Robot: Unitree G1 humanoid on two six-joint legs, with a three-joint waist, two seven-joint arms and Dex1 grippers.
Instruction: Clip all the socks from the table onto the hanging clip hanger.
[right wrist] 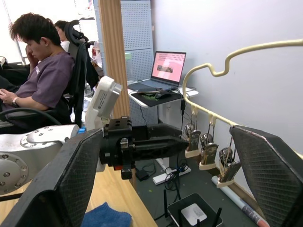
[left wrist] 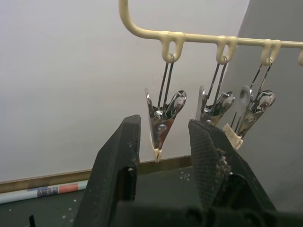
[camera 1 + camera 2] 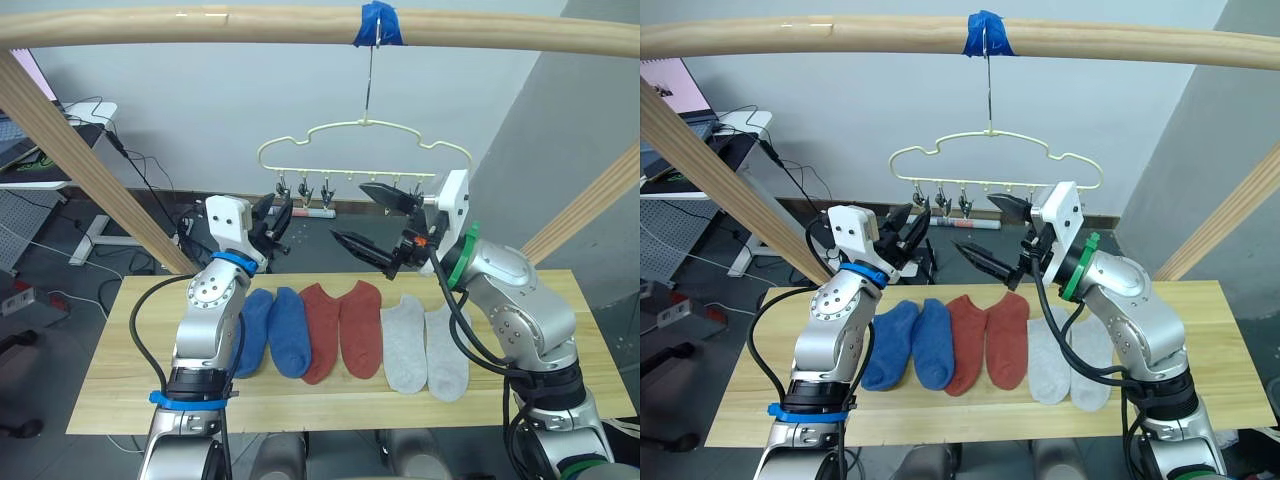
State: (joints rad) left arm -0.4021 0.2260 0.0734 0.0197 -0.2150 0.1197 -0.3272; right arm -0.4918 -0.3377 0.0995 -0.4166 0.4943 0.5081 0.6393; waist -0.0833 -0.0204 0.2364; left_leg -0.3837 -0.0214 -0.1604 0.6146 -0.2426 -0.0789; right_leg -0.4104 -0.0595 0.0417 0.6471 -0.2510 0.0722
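Socks: six lie flat in a row on the desk (image 3: 560,385), blue pair (image 3: 275,330) left, rust-red pair (image 3: 342,328) middle, grey pair (image 3: 424,346) right. Hanger (image 3: 365,150) hangs by its hook from the taped beam (image 3: 200,25) above, clips (image 2: 163,120) empty. Left end effector (image 2: 163,163) raised at the hanger's left end, fingers spread either side of the end clip, not touching. Right end effector (image 3: 375,222) spread wide, raised near the right clips, holding nothing.
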